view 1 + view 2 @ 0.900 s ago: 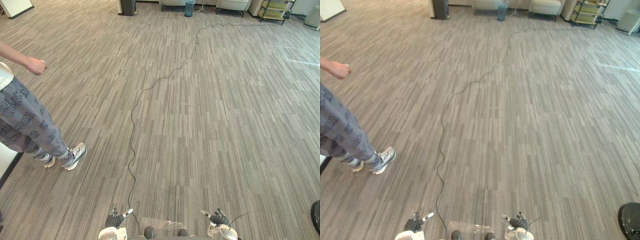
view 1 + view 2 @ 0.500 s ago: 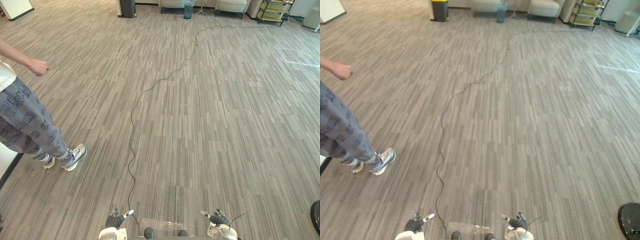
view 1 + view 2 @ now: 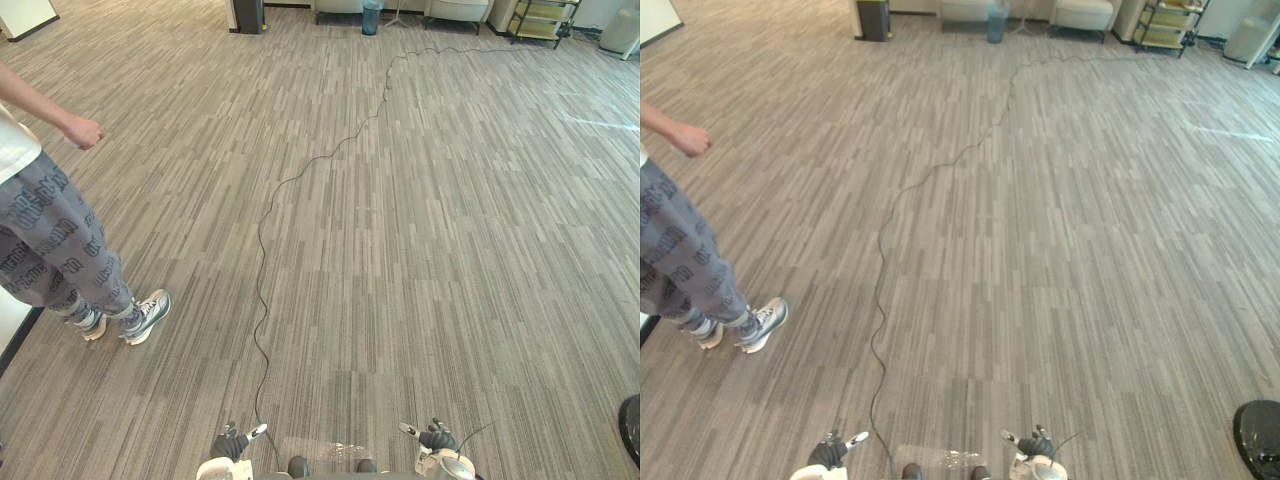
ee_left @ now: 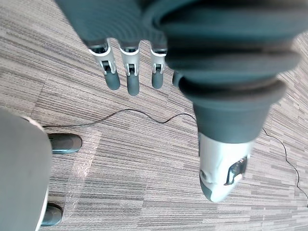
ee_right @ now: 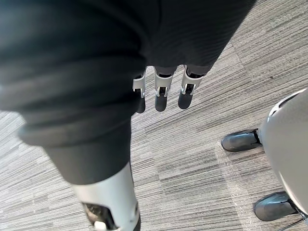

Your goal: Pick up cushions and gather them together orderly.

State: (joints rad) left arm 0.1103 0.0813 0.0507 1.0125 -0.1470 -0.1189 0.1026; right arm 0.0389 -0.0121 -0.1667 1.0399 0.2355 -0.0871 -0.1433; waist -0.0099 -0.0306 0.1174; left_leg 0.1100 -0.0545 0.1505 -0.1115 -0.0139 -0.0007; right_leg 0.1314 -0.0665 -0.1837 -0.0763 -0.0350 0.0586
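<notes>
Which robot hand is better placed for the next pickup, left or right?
Perhaps right: left robot hand and right robot hand both hang open, empty, above the carpet, but a person stands on the left.

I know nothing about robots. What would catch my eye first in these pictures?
A person in patterned grey trousers and sneakers stands at the left edge, on a wide stretch of striped grey carpet. The robot's left hand and right hand hang above that carpet, fingers straight, holding nothing. At the room's far end stand pale chairs and a shelf cart.
</notes>
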